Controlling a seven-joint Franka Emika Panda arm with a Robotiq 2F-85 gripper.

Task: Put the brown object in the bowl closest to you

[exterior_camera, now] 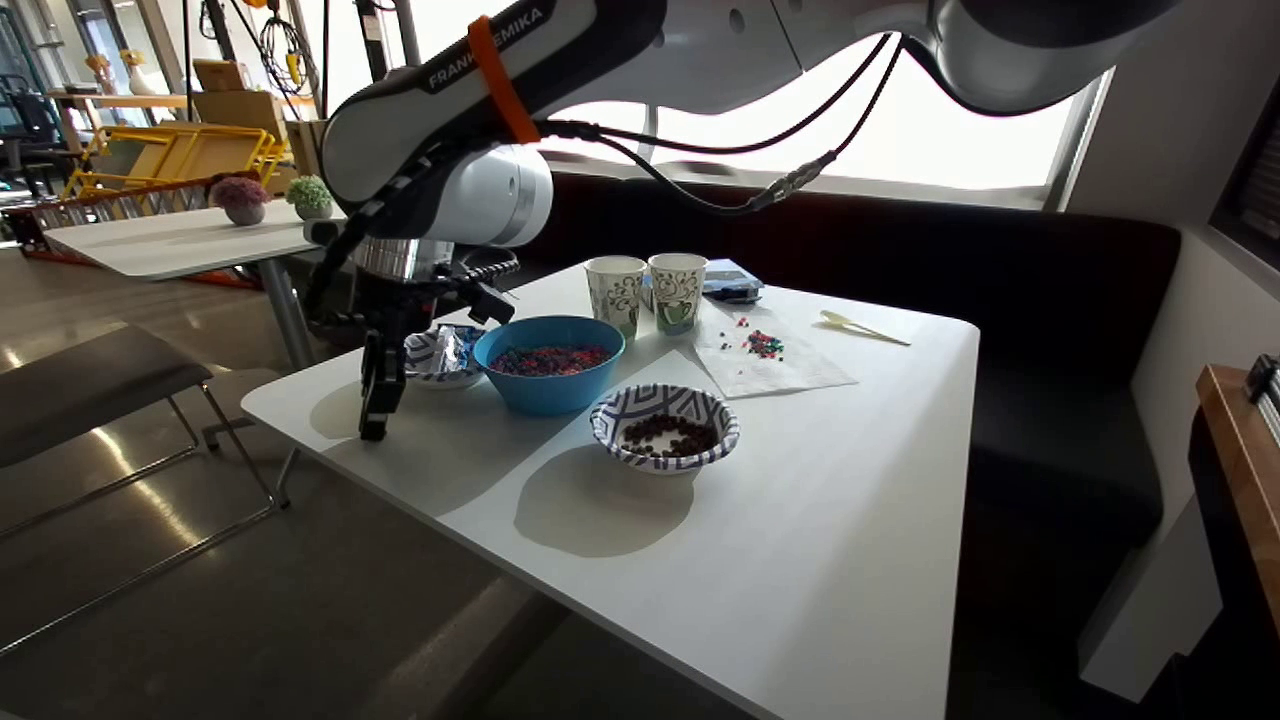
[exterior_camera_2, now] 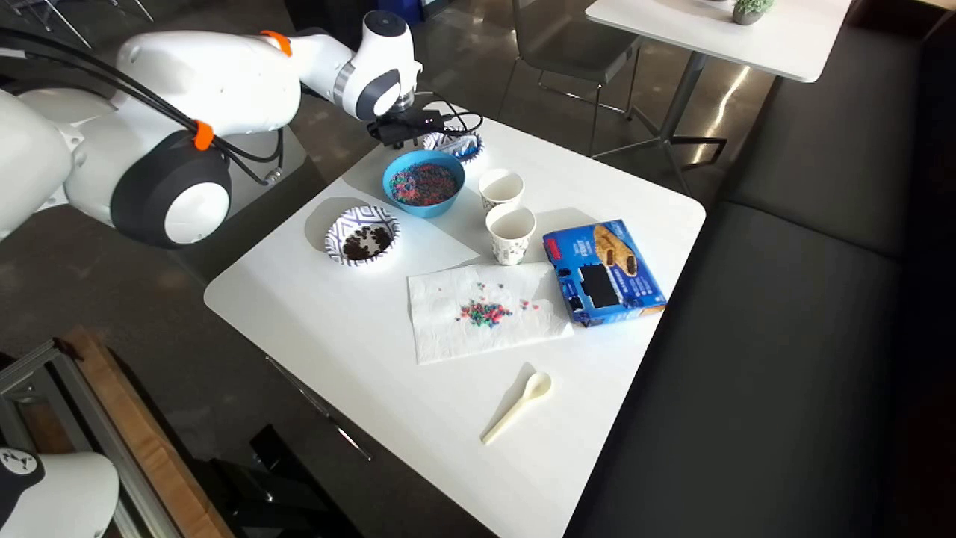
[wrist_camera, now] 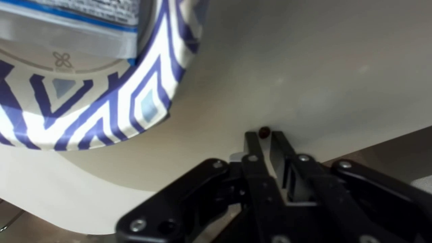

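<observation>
A small dark brown bead lies between my fingertips at the white table in the wrist view; the exterior views do not show it. My gripper is nearly shut, pointing down by the table edge, with a bead-wide gap; whether both tips touch the bead I cannot tell. A patterned paper bowl holding a blue wrapper is beside the gripper. A blue bowl full of coloured beads is in both exterior views. Another patterned bowl holds brown beads.
Two paper cups stand beyond the blue bowl. A blue box, a napkin with loose coloured beads and a pale spoon are farther along the table.
</observation>
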